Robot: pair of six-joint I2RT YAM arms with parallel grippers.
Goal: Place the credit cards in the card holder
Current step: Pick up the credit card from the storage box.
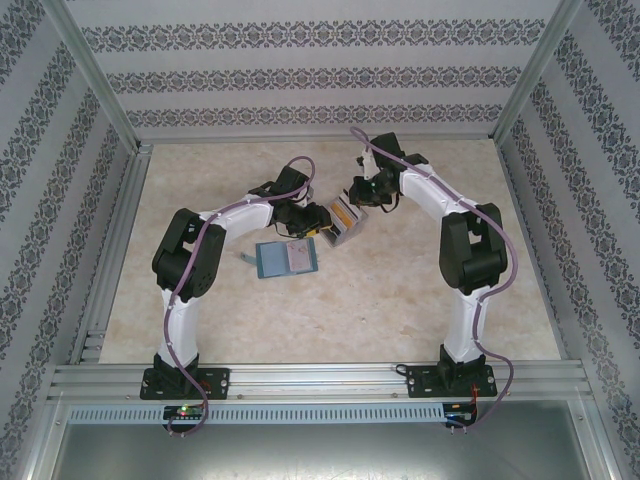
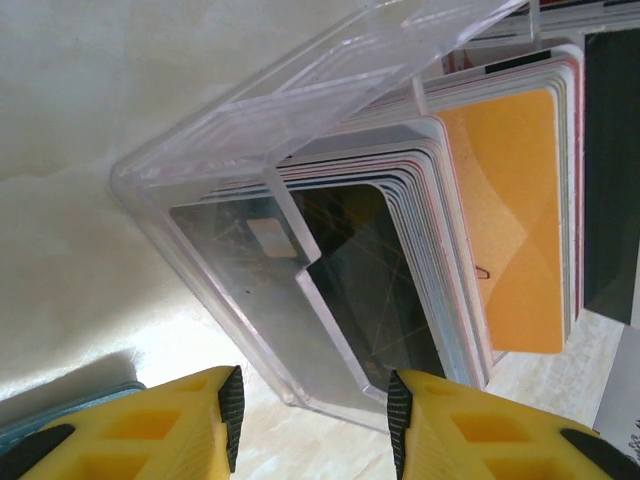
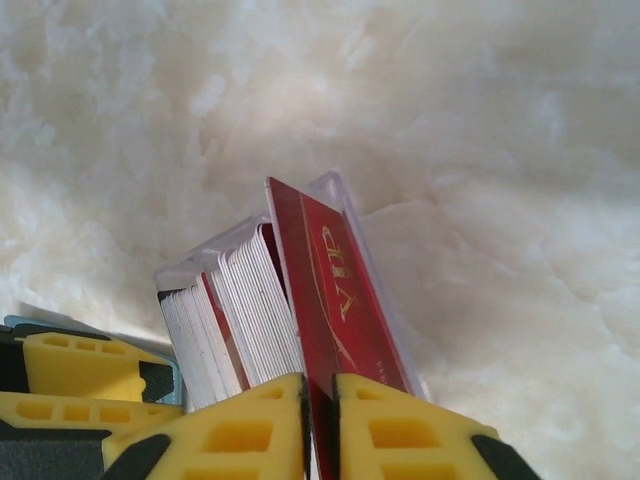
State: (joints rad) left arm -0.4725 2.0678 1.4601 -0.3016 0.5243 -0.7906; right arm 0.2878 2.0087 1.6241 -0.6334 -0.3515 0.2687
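The credit cards stand packed in a clear slanted plastic tray; a dark one and an orange one face the left wrist camera. My left gripper is open, its fingers either side of the tray's near corner, the right pad close against it. My right gripper is closing on a red VIP card that stands upright at the end of the stack. The teal card holder lies open on the table just in front of the tray, beside the left gripper. The right gripper hangs over the tray.
The teal holder's edge shows beside my left finger. Both arms crowd the tray at the table's middle back. Metal frame rails and patterned walls enclose the pale marble table, which has open room at front and right.
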